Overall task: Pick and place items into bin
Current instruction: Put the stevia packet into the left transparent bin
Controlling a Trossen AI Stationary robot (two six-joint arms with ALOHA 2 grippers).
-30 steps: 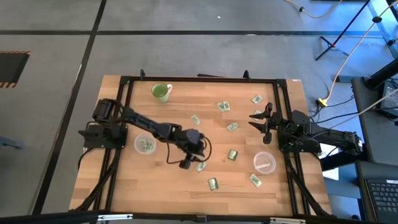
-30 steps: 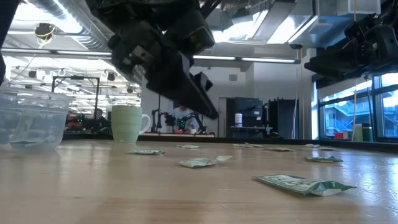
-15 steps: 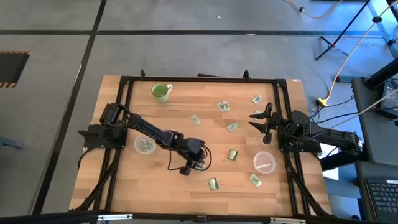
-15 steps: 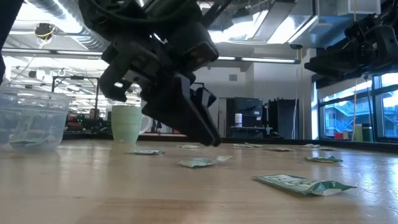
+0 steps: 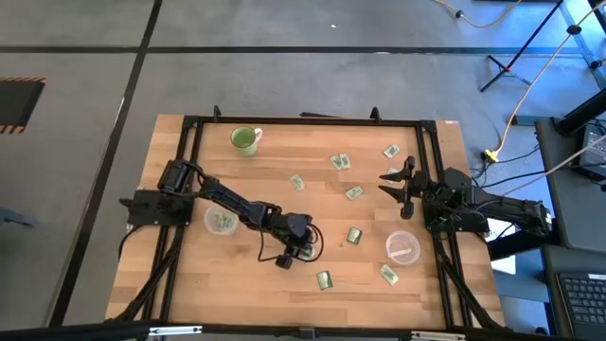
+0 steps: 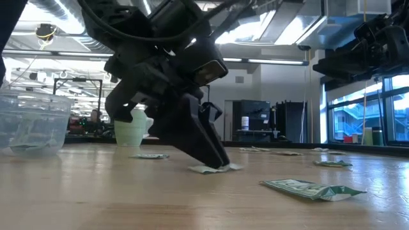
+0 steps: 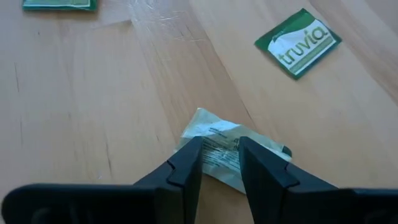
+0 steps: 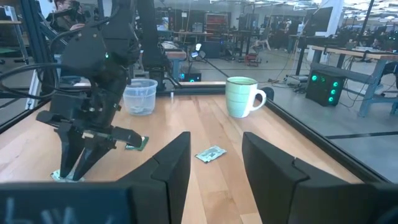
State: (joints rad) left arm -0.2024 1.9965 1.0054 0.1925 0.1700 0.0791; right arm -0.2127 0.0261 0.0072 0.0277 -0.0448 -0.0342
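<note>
the table (image 5: 189, 275) carries scattered green-and-white packets, a light-green mug (image 5: 245, 139) at the far left corner, a clear tub (image 5: 221, 220) on the left side with packets inside it, and a second clear tub (image 5: 402, 248) on the right side. loose packets lie at mid-table (image 5: 296, 182), toward the far right (image 5: 340, 162), beside the right arm (image 5: 390, 151), near centre (image 5: 354, 235), and at the near edge (image 5: 324, 280) and (image 5: 388, 274). in the left wrist view one flat packet (image 7: 298, 43) lies apart from the work point, nothing between. the left gripper (image 5: 301, 252) is down at mid-table, its fingers (image 7: 186, 163) straddling a crumpled packet (image 7: 217, 146) that lies on the wood; the jaws stand a little apart on either side of it, tips at the table surface, and whether they already pinch it cannot be told. in the low view the same gripper (image 6: 216, 161) meets that packet (image 6: 208, 169) at the table top, partly hiding the mug behind. the right gripper (image 5: 396, 183) waits at the right edge, fingers (image 8: 171, 163) apart, holding nothing. compared with a second ago, the left arm has stayed about as far across and dropped from above the packet to table level, with its jaws narrowing; the right arm has not moved.
</note>
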